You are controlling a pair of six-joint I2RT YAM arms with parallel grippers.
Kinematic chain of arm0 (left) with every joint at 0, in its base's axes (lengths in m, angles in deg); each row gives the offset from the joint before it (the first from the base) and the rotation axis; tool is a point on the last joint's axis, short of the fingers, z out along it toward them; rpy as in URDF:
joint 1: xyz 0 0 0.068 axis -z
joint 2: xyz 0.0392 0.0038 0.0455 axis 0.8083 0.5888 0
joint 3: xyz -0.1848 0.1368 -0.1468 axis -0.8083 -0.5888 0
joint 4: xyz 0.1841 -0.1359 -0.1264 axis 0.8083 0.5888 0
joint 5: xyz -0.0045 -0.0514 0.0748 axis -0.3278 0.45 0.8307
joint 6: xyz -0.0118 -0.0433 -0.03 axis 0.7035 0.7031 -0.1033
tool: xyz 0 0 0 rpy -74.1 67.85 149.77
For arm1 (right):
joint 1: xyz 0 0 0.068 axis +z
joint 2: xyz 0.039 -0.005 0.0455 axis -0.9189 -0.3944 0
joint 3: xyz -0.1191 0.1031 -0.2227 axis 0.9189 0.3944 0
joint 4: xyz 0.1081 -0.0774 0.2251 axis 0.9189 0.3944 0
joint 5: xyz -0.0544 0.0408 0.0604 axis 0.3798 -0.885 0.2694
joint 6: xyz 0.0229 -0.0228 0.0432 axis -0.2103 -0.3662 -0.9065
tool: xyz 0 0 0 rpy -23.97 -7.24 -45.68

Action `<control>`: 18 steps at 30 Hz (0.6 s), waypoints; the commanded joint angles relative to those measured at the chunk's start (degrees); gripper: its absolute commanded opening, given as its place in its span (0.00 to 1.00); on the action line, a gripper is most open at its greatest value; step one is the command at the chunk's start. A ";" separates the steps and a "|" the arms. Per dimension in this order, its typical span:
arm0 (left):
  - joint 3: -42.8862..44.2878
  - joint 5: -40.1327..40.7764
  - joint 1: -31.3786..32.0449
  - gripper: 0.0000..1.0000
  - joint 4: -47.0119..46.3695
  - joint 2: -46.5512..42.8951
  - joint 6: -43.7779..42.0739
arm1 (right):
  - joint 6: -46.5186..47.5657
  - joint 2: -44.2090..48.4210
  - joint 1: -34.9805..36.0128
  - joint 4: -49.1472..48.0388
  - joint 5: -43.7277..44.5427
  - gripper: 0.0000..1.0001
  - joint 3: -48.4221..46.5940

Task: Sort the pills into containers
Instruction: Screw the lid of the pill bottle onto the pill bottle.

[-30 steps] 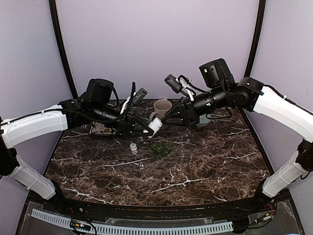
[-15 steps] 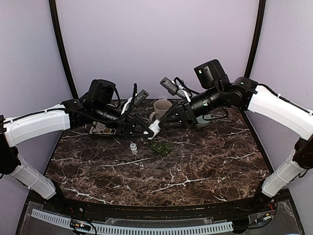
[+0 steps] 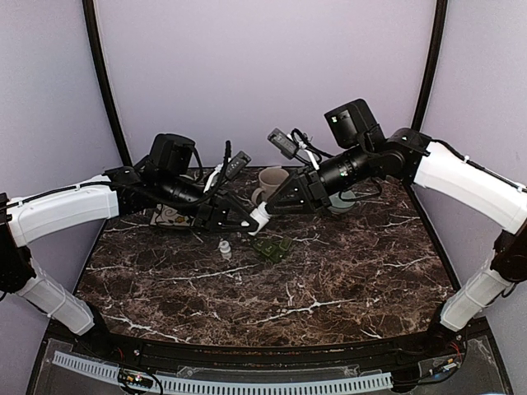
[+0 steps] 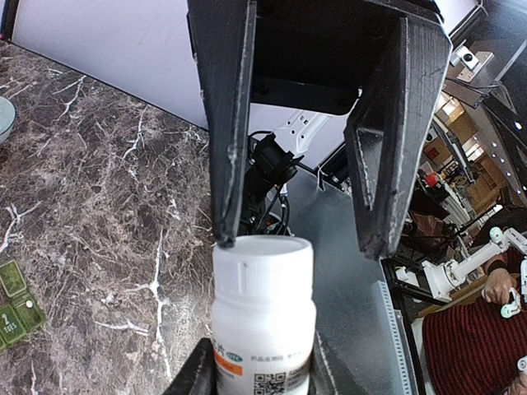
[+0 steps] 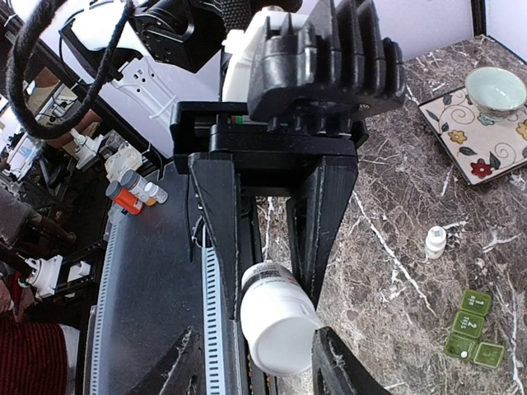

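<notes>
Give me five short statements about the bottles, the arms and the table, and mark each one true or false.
1. The left jaws are shut on a white pill bottle. True.
2. That bottle's cap is off. False: the white cap is on the bottle.
3. The right jaws stand on either side of the cap, not closed on it. True: a gap shows on one side.
4. The green pill box lies inside the mug. False: it lies on the table, in front of the mug.
5. A small white bottle stands on the table beside the green pill box. True.
</notes>
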 commanded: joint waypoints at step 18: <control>1.43 -2.86 -0.44 0.09 -1.70 -0.39 -0.15 | -0.30 -1.32 -0.27 -0.89 2.84 0.51 -1.07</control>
